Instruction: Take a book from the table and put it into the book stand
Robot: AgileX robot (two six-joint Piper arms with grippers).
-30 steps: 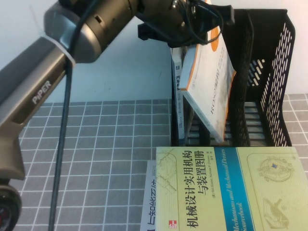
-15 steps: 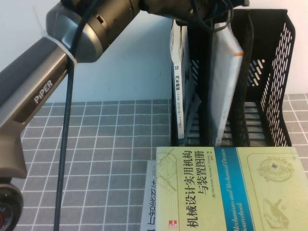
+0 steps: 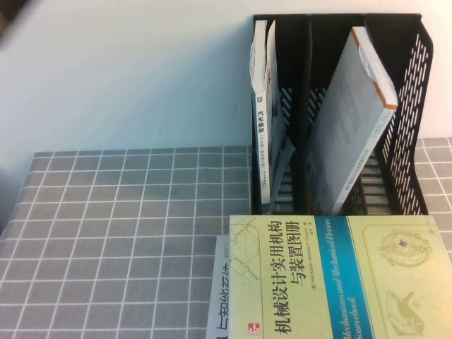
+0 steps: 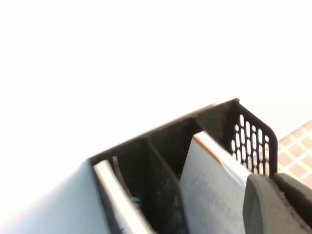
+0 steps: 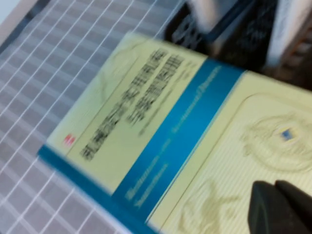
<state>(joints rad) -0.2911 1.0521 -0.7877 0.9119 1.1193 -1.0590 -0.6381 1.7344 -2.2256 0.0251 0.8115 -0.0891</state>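
The black mesh book stand [image 3: 417, 85] stands at the back right of the table. A grey-white book [image 3: 349, 120] with an orange-edged spine stands in its middle section, leaning to the right, free of any gripper. Neither arm shows in the high view. In the left wrist view my left gripper [image 4: 275, 204] is shut and empty, above and clear of the stand [image 4: 248, 136] and that book [image 4: 209, 190]. My right gripper [image 5: 278, 204] is shut and empty, hovering over the yellow-green book [image 5: 161, 126].
Thin books [image 3: 263, 113] stand upright in the stand's left section. The yellow-green book [image 3: 339, 275] with a blue band lies flat at the front right, on top of a white book [image 3: 220, 296]. The grey checked cloth [image 3: 127, 240] covers the table on the left.
The left arm has let go of the grey-white book and pulled out of the high view. The book now leans to the right inside the stand.
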